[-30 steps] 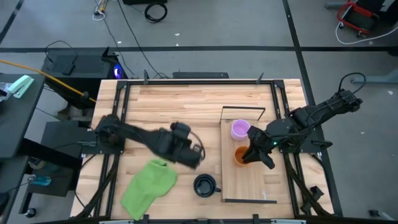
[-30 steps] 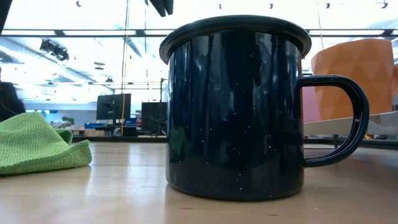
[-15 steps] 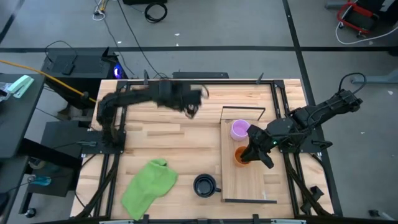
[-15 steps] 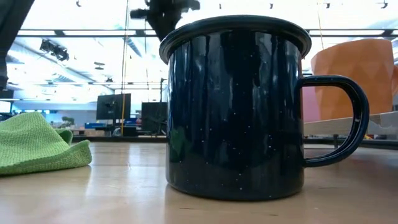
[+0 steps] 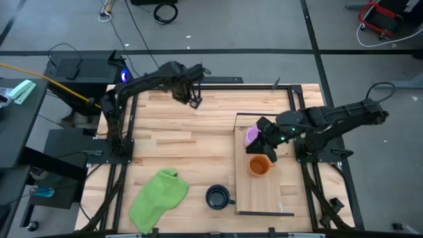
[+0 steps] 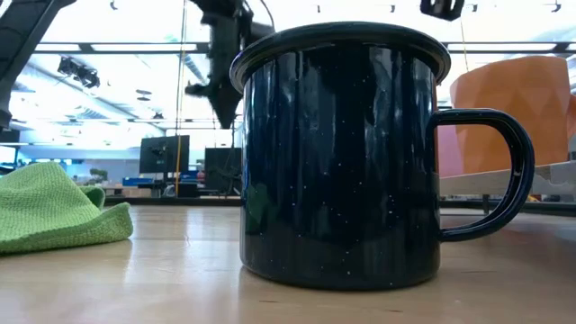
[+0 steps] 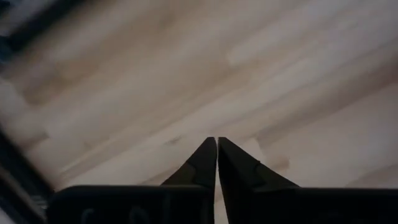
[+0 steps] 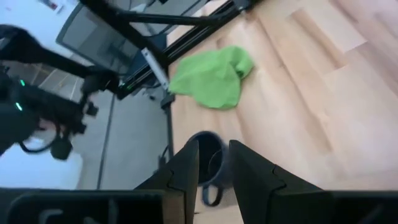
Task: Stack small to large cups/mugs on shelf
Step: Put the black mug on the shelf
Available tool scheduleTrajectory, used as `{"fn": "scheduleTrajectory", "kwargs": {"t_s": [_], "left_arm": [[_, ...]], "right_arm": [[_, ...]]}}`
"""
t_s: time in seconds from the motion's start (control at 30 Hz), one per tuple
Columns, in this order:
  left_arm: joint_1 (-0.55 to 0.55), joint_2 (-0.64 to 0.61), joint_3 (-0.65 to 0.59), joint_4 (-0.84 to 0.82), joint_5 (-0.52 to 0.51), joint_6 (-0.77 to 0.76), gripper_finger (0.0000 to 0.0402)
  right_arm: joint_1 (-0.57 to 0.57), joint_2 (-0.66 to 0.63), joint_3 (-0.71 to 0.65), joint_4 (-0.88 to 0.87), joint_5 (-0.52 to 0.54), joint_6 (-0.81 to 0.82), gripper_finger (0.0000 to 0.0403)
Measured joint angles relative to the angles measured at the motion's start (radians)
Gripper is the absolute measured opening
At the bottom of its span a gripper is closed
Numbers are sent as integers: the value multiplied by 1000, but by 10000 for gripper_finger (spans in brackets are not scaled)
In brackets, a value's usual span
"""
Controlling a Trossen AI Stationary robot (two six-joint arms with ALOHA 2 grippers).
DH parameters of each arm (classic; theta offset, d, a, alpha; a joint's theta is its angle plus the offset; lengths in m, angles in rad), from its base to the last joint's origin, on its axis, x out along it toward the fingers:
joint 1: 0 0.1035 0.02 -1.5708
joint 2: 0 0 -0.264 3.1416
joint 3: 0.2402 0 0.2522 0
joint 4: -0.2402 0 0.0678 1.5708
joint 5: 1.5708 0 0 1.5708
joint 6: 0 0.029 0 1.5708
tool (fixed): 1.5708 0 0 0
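The light-wood shelf (image 5: pixel 264 192) lies on the table's right half. The orange mug (image 5: pixel 260 165) stands upright on it, and the light purple mug (image 5: pixel 250 137) stands just beyond it, partly hidden by my right gripper (image 5: pixel 264 142). That gripper hovers open and empty above the two mugs. The black mug (image 5: pixel 217 196) stands upright on the tabletop beside the shelf's left edge; it fills the low view (image 6: pixel 342 153). My left gripper (image 5: pixel 195 99) is shut and empty, raised over the table's far edge.
A crumpled green cloth (image 5: pixel 158 192) lies at the near left of the table and shows in the low view (image 6: pixel 54 211). The shelf's black wire frame (image 5: pixel 258 116) stands up at its far end. The black table frame runs along the table's sides.
My left arm has swung up from the table's middle to its far edge. My right gripper has drawn off the orange mug toward the far edge and now hovers by the purple mug. The orange mug stays upright on the shelf.
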Motion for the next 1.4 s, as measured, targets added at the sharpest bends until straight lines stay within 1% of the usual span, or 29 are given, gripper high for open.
{"fn": "scheduleTrajectory", "kwargs": {"t_s": [0.1, 0.2, 0.3, 0.4, 0.57, 0.7, 0.87, 1.0, 1.1, 1.2, 1.4], "left_arm": [[-27, -21, -152, 78, 39, 5, 30], [-78, -69, -282, 145, 47, -7, 26], [-142, -135, -390, 224, 57, -60, 18], [-206, -210, -484, 304, 63, -123, 12], [-289, -314, -610, 391, 61, -227, 14], [-334, -366, -686, 425, 60, -292, 26], [-367, -398, -759, 490, 60, -345, 34], [-386, -399, -770, 531, 59, -362, 31], [-399, -399, -770, 585, 59, -362, 27], [-406, -399, -770, 620, 59, -359, 25], [-408, -399, -770, 624, 25, -359, 33]], "right_arm": [[-46, 25, 2, 14, -40, -22, 96], [-80, 83, 29, 3, -91, -70, 96], [-112, 174, 102, -36, -152, -151, 96], [-126, 289, 214, -120, -176, -242, 96], [-98, 481, 406, -302, -191, -368, 96], [-38, 594, 497, -382, -180, -407, 96], [36, 691, 551, -407, -110, -405, 96], [74, 741, 572, -408, -23, -379, 96], [90, 780, 581, -408, 18, -354, 96], [101, 818, 582, -408, 42, -350, 96], [127, 887, 582, -406, 50, -306, 96]]}}
